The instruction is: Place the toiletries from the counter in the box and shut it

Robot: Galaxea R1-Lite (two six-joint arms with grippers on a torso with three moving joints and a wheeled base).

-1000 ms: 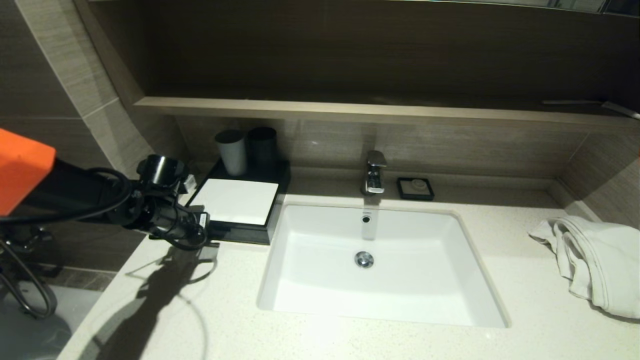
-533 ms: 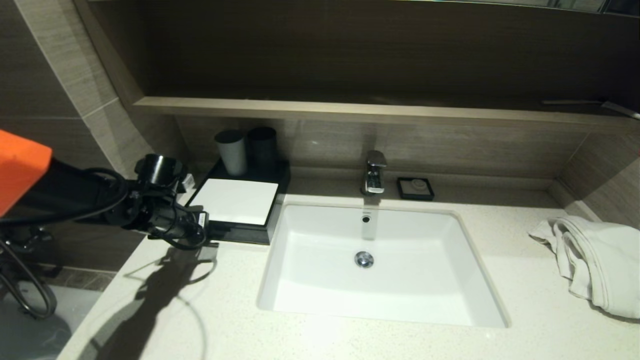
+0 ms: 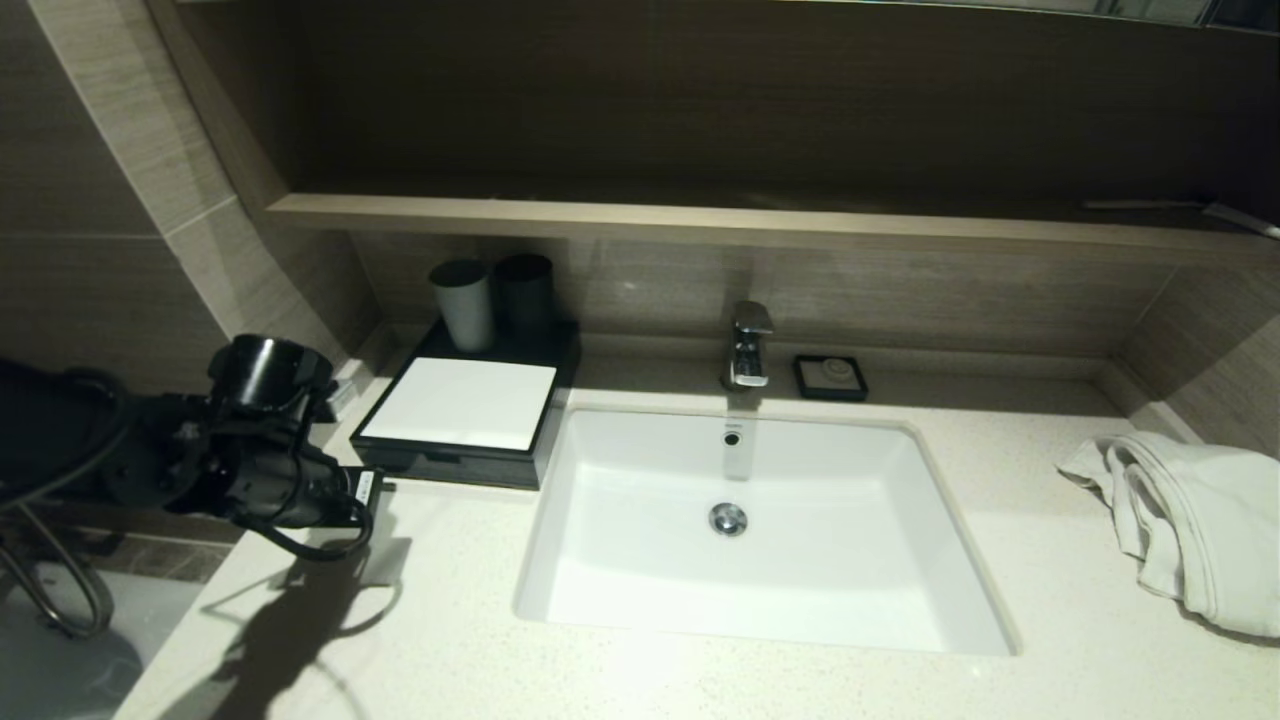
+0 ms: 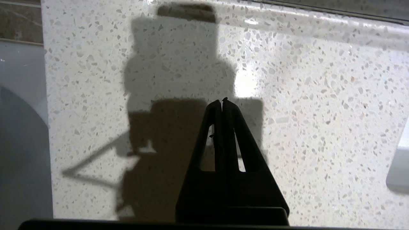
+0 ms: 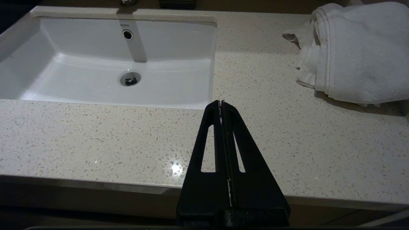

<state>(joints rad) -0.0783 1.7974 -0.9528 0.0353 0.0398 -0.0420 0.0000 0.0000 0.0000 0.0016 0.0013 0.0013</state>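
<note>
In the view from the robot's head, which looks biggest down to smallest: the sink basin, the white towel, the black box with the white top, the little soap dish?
1. Sink basin
2. White towel, nearer the camera's edge, so only roughly comparable
3. Black box, close to the towel
4. Soap dish

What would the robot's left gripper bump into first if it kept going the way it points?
Probably the speckled counter: the shut left gripper points down at bare stone, with nothing visible between.

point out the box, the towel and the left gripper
box [image 3: 460, 403], head view, on its flat white top panel
towel [image 3: 1195, 515], head view, on the folded middle
left gripper [image 4: 222, 102], left wrist view, at the shut fingertips
</note>
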